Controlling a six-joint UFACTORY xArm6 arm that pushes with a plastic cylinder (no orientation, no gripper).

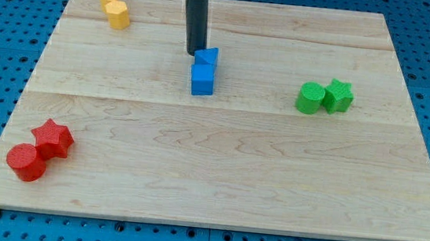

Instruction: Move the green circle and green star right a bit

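Well to the right of my tip (194, 52), green circle (309, 98) touching green star (338, 96); no gripper fitted.

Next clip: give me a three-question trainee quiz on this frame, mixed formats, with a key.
1. True or false: my tip touches the green circle.
2. Which block lies on the view's right of the green circle? A) red star B) green star C) blue cube
3. Fill in: my tip sits just left of the upper ___ block.

Key: 1 false, my tip is far to the view's left; 2 B; 3 blue.
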